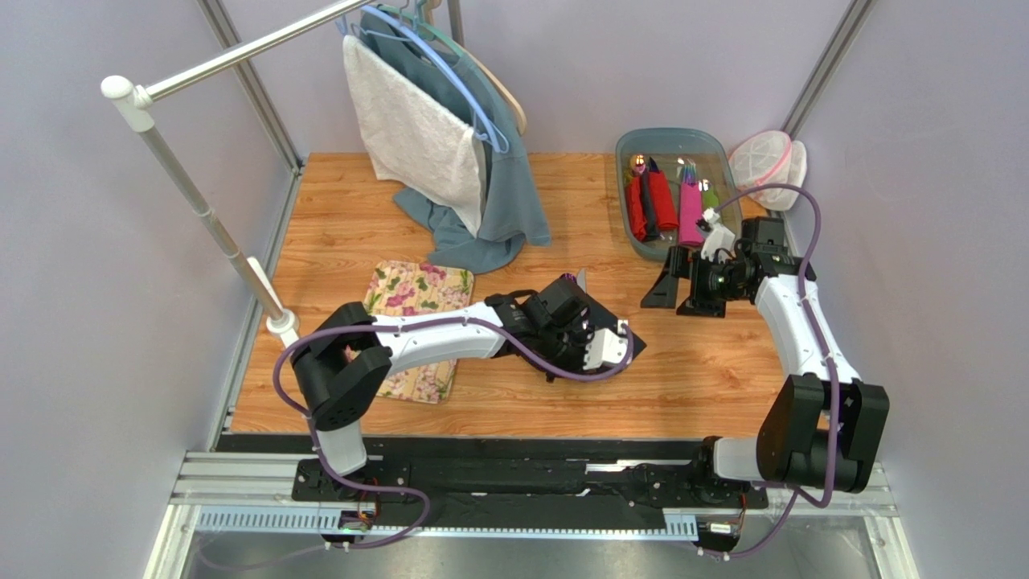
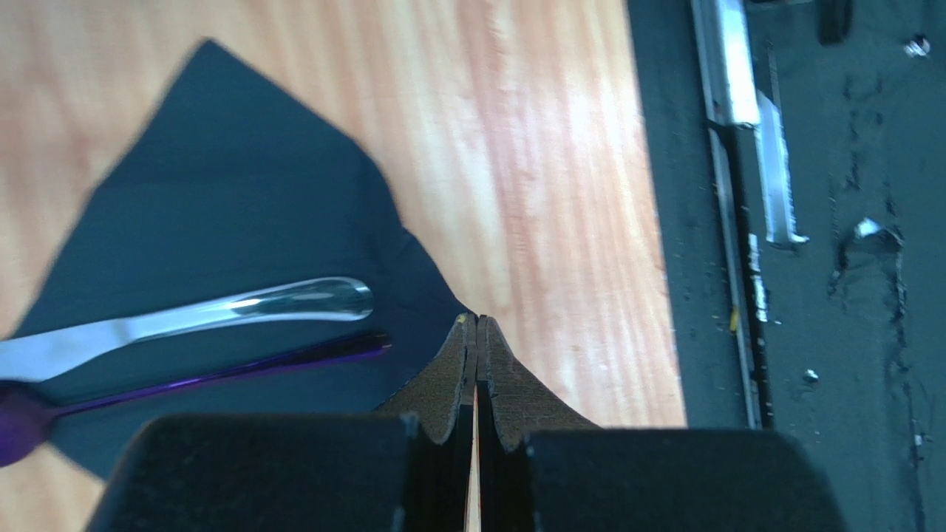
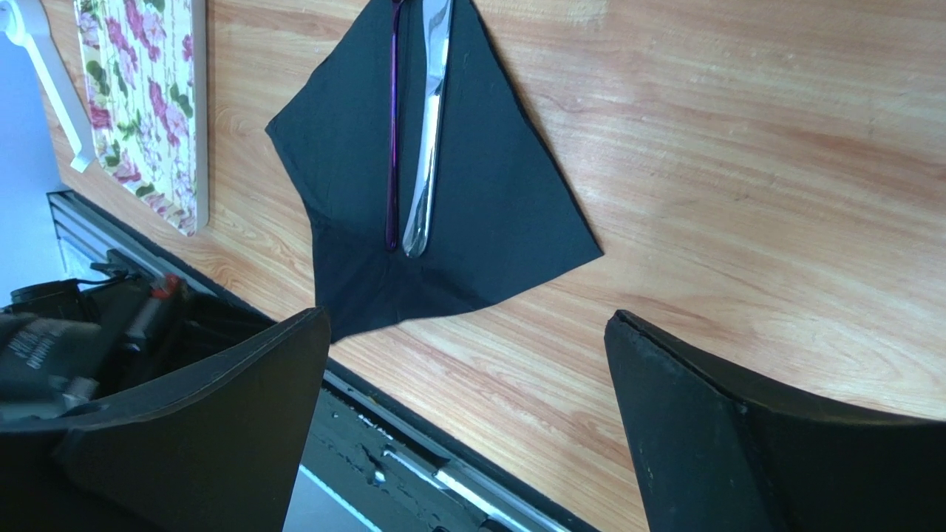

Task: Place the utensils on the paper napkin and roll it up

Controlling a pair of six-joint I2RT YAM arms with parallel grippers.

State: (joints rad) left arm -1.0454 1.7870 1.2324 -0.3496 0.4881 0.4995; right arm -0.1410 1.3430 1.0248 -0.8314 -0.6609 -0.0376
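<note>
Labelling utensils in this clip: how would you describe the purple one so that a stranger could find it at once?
On the wooden table, beside the floral mat, lies a dark paper napkin. Two slim utensils lie side by side on it. The purple utensil is the thinner, glossy violet one, next to the broader silver utensil.

top: overhead, far | wrists: close, downward | all seemingly share paper napkin (image 3: 433, 200)
</note>
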